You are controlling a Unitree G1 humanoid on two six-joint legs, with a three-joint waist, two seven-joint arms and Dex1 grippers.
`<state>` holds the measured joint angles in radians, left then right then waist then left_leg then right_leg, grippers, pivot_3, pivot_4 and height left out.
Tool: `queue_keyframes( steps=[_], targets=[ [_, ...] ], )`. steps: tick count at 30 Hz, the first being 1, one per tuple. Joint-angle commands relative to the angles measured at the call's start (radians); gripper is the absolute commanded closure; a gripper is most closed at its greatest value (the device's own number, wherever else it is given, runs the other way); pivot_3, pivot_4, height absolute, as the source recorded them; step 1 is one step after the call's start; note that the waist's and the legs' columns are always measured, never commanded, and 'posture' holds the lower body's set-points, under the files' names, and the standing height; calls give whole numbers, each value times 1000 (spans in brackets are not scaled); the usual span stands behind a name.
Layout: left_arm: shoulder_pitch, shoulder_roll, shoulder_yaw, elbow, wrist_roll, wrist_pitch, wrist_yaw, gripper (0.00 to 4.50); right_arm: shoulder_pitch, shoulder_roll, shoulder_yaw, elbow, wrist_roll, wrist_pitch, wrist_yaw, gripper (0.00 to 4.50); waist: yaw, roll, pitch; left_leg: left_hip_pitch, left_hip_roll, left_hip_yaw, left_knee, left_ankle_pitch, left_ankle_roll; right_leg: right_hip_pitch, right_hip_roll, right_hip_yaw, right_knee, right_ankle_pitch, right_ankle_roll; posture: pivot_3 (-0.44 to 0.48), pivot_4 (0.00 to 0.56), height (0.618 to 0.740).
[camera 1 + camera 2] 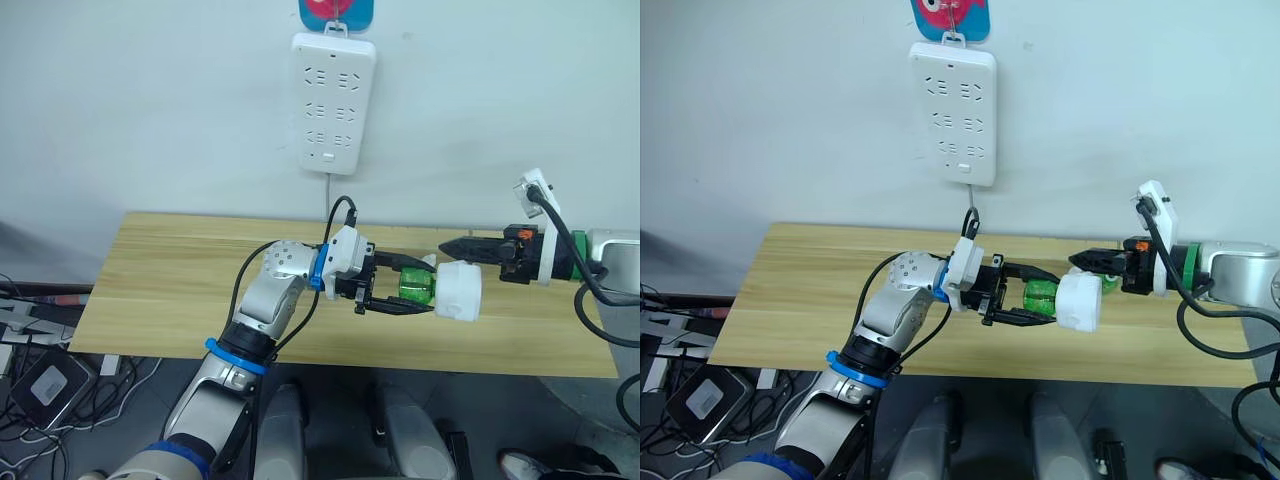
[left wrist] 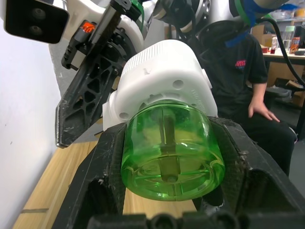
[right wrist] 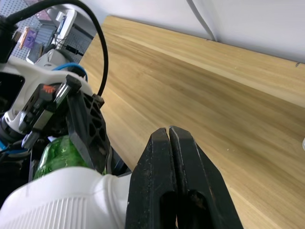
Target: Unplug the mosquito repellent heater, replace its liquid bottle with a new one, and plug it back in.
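Held above the middle of the pale wooden table (image 1: 180,290), the left gripper (image 1: 400,291) is clamped on the green translucent liquid bottle (image 1: 414,288) in the small white rounded plastic mosquito repellent heater (image 1: 459,291), while the right gripper (image 1: 455,246), fingers pressed together, touches the heater's top without gripping it, so twisting the bottle may just spin or drop it.

A pale, plain wall (image 1: 150,100) fills the upper part of the scene. At 12 o'clock a white power strip (image 1: 333,103) hangs on it from a blue and red hook (image 1: 335,12), its cord (image 1: 328,190) dropping toward a long light wooden table (image 1: 170,290) that stands against the wall and spans the middle. At 8 o'clock, on the grey floor (image 1: 130,400), lie tangled cables (image 1: 40,420) and a dark flat device (image 1: 45,385). In the left wrist view a seated person (image 2: 248,90) in a dark shirt shows, with shelves (image 2: 286,33) behind.
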<state>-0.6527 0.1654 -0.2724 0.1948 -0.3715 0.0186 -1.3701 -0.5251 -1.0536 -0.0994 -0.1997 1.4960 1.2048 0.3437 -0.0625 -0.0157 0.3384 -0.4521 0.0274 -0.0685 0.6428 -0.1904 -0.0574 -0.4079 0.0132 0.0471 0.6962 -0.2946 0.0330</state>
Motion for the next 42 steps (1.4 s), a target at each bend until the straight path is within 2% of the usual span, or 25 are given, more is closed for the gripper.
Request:
queue_keyframes(
  steps=[1,23,25,28,31,34,37,42],
  targets=[
    [-27,-14,38,-36,-34,-10,30,2235,21,-9,-16,-51,6,50,43,4450,0,0,0,0,0,0,0,0,0,0,0,0,0,0,0,-114,313,740],
    [-41,-23,47,-12,-24,-20,48,2235,57,2,-61,-100,58,116,74,4450,0,0,0,0,0,0,0,0,0,0,0,0,0,0,0,-120,316,740],
    [-39,-22,45,-10,-17,-35,47,2235,33,35,-78,-71,38,78,27,4450,0,0,0,0,0,0,0,0,0,0,0,0,0,0,0,-120,316,740],
    [-28,-11,38,12,16,-122,31,2235,-55,51,-112,48,128,73,-35,4450,-4,0,0,0,-1,0,0,0,0,0,0,0,0,0,0,-120,316,740],
    [-25,2,47,68,47,-226,24,2235,-122,-4,-142,181,326,81,-88,3923,-3,0,0,0,-1,1,0,0,0,0,0,1,1,0,-1,-120,316,740],
    [-43,5,67,144,72,-340,39,2235,-122,-62,-153,252,442,60,-169,2885,-2,0,0,0,-1,1,0,0,0,0,0,1,0,0,-1,-125,319,740],
    [-79,6,81,263,133,-557,63,2235,-60,-103,-172,244,476,64,-208,1882,3,0,0,-1,-1,1,0,-1,1,0,0,0,-1,1,-1,-134,316,740],
    [-151,-5,99,443,187,-895,102,2235,45,-52,-222,157,476,57,-208,169,4,0,0,-1,-1,2,0,-1,2,0,-1,1,0,1,-1,-134,316,740]
  ],
)
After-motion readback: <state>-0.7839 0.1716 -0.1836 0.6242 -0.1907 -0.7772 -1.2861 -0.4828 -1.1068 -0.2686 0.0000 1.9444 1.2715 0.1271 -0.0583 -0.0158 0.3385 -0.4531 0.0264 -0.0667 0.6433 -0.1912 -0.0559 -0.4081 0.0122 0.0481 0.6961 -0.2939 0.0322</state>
